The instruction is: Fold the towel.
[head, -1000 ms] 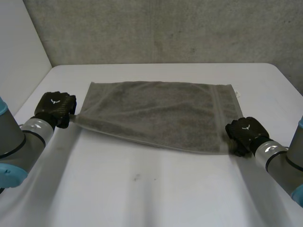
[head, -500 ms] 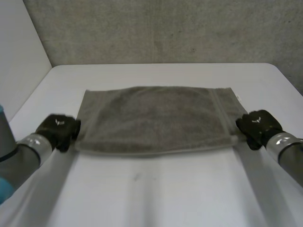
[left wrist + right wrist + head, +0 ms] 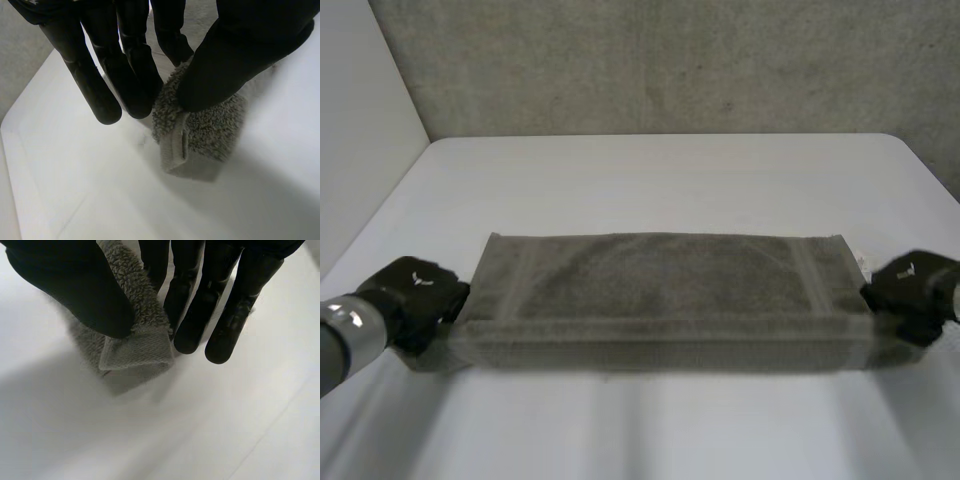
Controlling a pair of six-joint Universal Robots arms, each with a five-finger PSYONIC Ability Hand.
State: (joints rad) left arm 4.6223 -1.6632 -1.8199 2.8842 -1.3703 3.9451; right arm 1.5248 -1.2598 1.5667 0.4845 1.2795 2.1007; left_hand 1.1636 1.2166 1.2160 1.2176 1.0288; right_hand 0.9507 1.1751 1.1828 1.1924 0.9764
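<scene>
1. At the near middle of the white table [image 3: 660, 170], a grey towel [image 3: 660, 290] stretches as a long band from left to right, with a hand at each of its ends.
2. The left hand [image 3: 415, 295] is at the towel's near left corner. In the left wrist view its thumb [image 3: 235, 55] presses the thick pile against the fingers [image 3: 135, 80], so the corner is pinched. A folded, hemmed tip of cloth sticks out past the fingertips, close over the table.
3. The right hand [image 3: 910, 290] is at the near right corner. In the right wrist view its thumb [image 3: 75, 285] clamps the cloth against straight fingers [image 3: 195, 305], and a flat woven hem pokes out just beyond the thumb.
4. A woven stripe crosses the towel near its right end, and a fainter one runs near its left end.
5. A grey concrete wall [image 3: 660, 60] stands behind the table's far edge.
</scene>
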